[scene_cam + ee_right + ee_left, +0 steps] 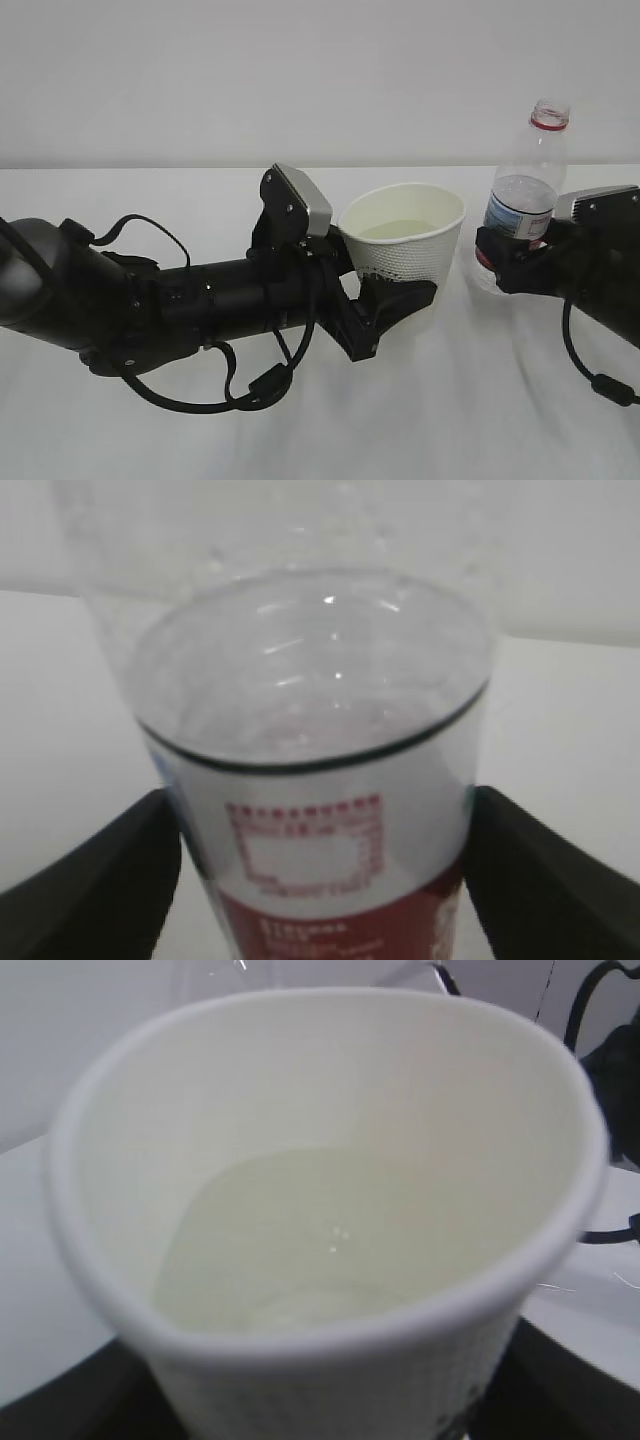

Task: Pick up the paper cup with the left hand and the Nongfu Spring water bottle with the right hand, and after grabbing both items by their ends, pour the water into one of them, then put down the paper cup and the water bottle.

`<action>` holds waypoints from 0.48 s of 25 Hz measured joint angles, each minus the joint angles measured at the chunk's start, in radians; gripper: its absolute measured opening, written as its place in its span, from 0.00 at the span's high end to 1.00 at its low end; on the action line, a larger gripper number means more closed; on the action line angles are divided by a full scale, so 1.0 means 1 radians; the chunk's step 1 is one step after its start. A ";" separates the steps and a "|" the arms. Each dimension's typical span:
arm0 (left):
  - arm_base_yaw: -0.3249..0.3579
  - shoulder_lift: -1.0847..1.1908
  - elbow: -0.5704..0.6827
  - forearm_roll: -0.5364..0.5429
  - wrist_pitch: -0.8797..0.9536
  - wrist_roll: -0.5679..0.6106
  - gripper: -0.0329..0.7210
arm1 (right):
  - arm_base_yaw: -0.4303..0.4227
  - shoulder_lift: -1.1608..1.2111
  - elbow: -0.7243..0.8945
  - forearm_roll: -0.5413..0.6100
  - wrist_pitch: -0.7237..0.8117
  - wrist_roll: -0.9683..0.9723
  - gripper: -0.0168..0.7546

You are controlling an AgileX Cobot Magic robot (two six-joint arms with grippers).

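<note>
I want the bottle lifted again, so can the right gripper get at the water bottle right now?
Probably yes. The right gripper already straddles the water bottle, one finger on each side of the label, nothing between. Whether they touch it is unclear.

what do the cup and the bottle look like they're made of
The cup looks like matte white paper: opaque, with a rolled rim and a dimpled textured wall. The bottle looks like thin clear plastic: see-through, glossy with highlights, and wrapped in a printed label, probably film.
</note>
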 joint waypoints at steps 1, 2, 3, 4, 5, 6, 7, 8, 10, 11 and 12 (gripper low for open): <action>0.000 0.000 0.000 0.000 0.000 0.000 0.27 | 0.000 -0.003 0.012 0.002 0.000 0.000 0.12; 0.000 0.000 0.000 0.000 0.000 0.000 0.27 | 0.000 -0.008 0.023 0.002 0.000 0.000 0.12; 0.000 0.000 0.000 0.000 0.000 0.000 0.27 | 0.000 -0.013 0.037 0.002 0.000 0.000 0.12; 0.000 0.000 0.000 0.000 0.000 0.000 0.27 | 0.000 -0.017 0.052 0.004 0.000 0.000 0.12; 0.000 0.000 0.000 0.000 0.000 0.000 0.27 | 0.000 -0.024 0.065 0.005 0.000 0.000 0.12; 0.000 0.000 0.000 0.000 0.000 0.000 0.27 | 0.000 -0.033 0.081 0.008 0.000 0.000 0.12; 0.000 0.000 0.000 0.000 0.000 0.000 0.27 | 0.000 -0.044 0.099 0.011 0.000 0.000 0.12; 0.000 0.000 0.000 0.000 0.000 0.000 0.27 | 0.000 -0.057 0.117 0.010 0.000 0.000 0.12; 0.000 0.000 0.000 0.000 0.000 0.000 0.27 | 0.000 -0.094 0.147 0.017 0.000 0.000 0.12; 0.000 0.000 0.000 0.000 0.000 0.000 0.27 | 0.000 -0.111 0.162 0.025 0.000 0.000 0.12; 0.000 0.000 0.000 0.000 0.000 0.000 0.27 | 0.000 -0.133 0.175 0.030 0.000 0.000 0.12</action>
